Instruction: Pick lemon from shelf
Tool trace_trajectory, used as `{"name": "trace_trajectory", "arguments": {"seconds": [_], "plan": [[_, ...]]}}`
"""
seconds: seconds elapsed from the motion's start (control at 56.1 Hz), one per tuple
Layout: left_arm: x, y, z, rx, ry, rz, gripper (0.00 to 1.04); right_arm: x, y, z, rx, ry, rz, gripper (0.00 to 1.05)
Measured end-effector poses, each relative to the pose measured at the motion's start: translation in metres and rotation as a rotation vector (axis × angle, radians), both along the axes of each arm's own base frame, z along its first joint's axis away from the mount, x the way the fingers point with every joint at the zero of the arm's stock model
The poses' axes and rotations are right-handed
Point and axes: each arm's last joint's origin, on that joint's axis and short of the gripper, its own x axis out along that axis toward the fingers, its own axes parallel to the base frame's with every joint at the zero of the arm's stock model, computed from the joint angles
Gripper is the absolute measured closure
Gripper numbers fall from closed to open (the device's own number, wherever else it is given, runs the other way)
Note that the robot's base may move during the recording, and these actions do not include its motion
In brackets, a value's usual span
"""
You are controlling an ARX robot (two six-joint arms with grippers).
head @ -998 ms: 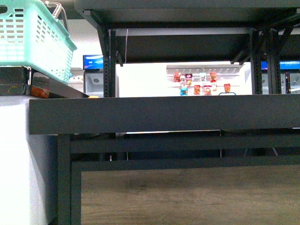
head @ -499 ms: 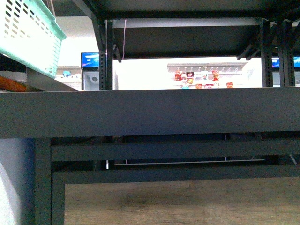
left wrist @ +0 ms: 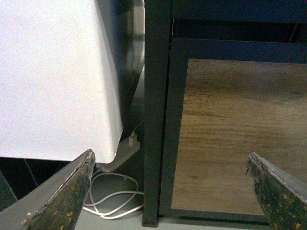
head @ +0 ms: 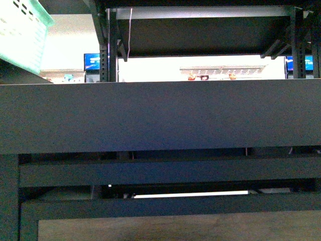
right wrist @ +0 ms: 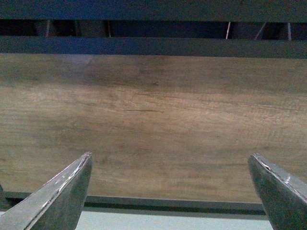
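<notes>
The lemon is out of view in every frame. The black shelf (head: pixel 160 115) fills the front view, its deep front edge right before me with crossbars below it and an upper deck above. My left gripper (left wrist: pixel 170 165) is open and empty, low by the shelf's corner post (left wrist: pixel 156 110) and a wooden panel (left wrist: pixel 230 129). My right gripper (right wrist: pixel 170 165) is open and empty too, facing the shelf's wooden lower panel (right wrist: pixel 153 120) under a dark crossbar (right wrist: pixel 153 45).
A mint plastic basket (head: pixel 22 37) juts in at the upper left. A white covered counter (left wrist: pixel 53 76) stands beside the post, with a power strip (left wrist: pixel 122 151) and a coiled white cable (left wrist: pixel 115 196) on the floor. Racks of packets (head: pixel 210 75) show far behind.
The front view has come closer to the shelf: its front edge now fills much more of the frame, the basket has slid up and left, and the far packets are nearly hidden.
</notes>
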Motion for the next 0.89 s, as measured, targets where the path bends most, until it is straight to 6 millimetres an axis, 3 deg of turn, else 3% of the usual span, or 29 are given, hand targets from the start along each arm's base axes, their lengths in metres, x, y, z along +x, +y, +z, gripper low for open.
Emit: {"name": "trace_trajectory", "arguments": {"seconds": [0.891], "plan": [[0.0000, 0.0000, 0.0000, 0.000, 0.000, 0.000, 0.08, 0.0000, -0.0001, 0.0000, 0.000, 0.000, -0.003, 0.07]]}}
